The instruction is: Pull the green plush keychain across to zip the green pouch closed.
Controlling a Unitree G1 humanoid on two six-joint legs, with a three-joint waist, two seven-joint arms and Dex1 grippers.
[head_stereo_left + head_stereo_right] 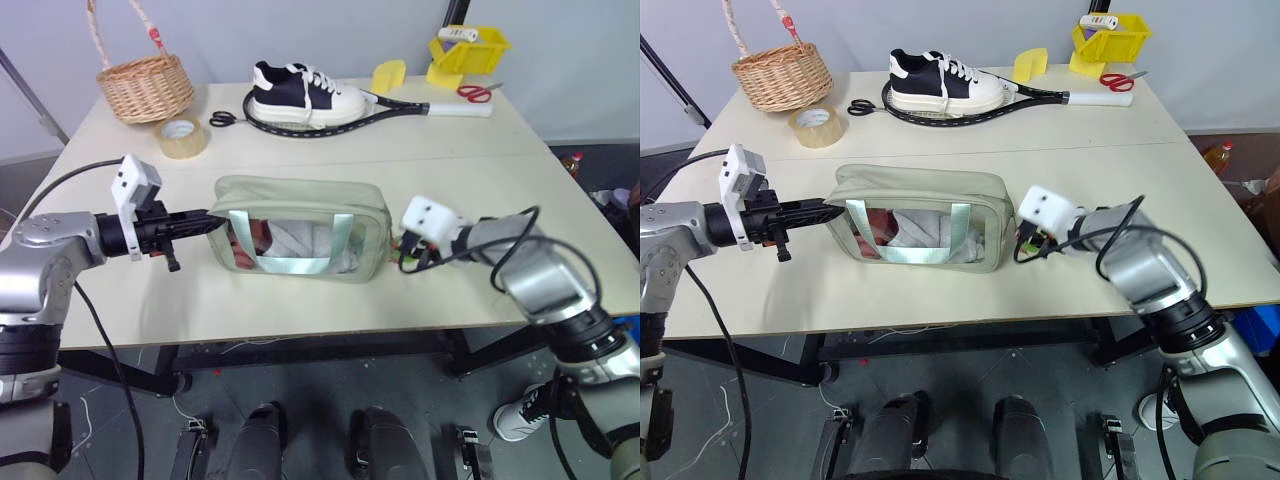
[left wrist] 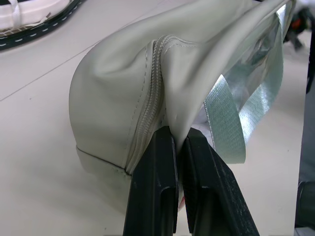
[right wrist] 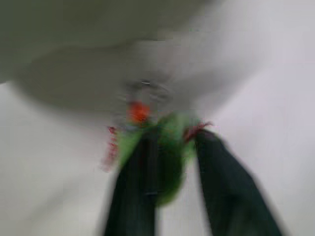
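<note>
Both arms out low, grippers pointing inward toward each other.
L arm reaches in from 9 o'clock, about level; left gripper [image 2: 179, 147] pinched tight on fabric, fingers [image 2: 155, 191] nearly touching. R arm comes in from 3 o'clock, wrist angled down; right gripper [image 3: 172, 147] w/ fingers [image 3: 224, 191] parted, green plush between them.
</note>
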